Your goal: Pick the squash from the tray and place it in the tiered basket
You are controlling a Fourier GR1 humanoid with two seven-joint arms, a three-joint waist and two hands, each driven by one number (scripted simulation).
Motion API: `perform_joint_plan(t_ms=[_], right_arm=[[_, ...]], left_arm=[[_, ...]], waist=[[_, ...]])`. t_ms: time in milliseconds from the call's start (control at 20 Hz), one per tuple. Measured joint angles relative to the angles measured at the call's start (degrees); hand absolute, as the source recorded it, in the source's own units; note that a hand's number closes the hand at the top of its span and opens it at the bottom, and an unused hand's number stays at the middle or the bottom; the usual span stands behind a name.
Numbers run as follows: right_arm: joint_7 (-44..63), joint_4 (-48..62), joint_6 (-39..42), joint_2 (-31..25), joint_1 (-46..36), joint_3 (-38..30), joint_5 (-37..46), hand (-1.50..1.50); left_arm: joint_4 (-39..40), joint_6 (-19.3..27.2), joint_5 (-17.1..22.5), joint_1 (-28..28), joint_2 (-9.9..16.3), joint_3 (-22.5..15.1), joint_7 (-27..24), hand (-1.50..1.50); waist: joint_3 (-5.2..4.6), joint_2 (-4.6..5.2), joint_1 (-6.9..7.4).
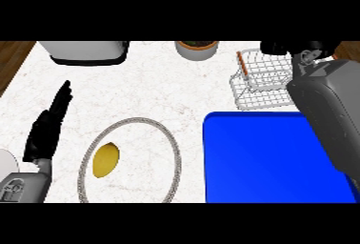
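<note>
Reaching over the white wire tiered basket (262, 81), the right hand (295, 47) is seen; whether its fingers are curled cannot be told.

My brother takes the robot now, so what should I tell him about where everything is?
Left hand: open, resting at the counter's left, fingers up.
Right hand: above the far right of the tiered basket; what it holds, if anything, is hidden.
Tray: no squash shows on it.
Squash: not visible; perhaps in the right hand.
A yellow fruit lies on the plate, apart from the job.
Probably done: the pick. Left: set the squash in the basket and check it.
</note>
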Motion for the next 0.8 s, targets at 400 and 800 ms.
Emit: perform_joint_plan(t_ms=[400,800], right_arm=[[-12.7,8.9,-1.1,-1.1,1.1,-5.7,-3.5,1.50],[-17.2,17.5,0.1,0.8,2.1,-12.8,-9.7,-1.50]], left_arm=[[-1.3,-0.9,-0.8,-0.4,-0.7,0.7,1.3,0.00],[-1.6,-1.6,-1.0,0.5,-1.3,1.5,0.7,0.00]], waist=[[0.00,0.01,0.13],[0.01,0.02,0.17]])
